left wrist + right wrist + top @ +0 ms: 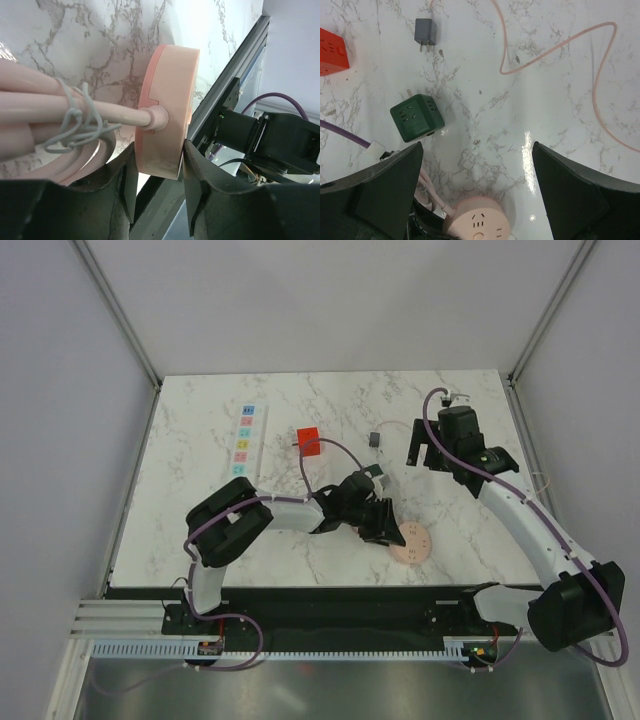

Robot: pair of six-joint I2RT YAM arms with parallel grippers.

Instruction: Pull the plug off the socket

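Observation:
The red-orange plug [308,441] sits on the marble table, apart from the white power strip socket [246,439], which lies to its left. The plug also shows at the left edge of the right wrist view [331,51]. My left gripper [385,525] is at the table's near middle; its jaws [160,145] are opening on the rim of a pink round socket disc [170,105], not on the plug. My right gripper [428,455] hovers open and empty to the right of the plug, its fingers [380,190] wide apart.
A dark green cube adapter [416,117] and a small grey charger [425,32] lie between the plug and my right gripper. A thin pink cable [555,47] snakes across the table. The pink disc [412,542] has a bundled pink cord [45,110]. Metal rail [225,90] borders the near edge.

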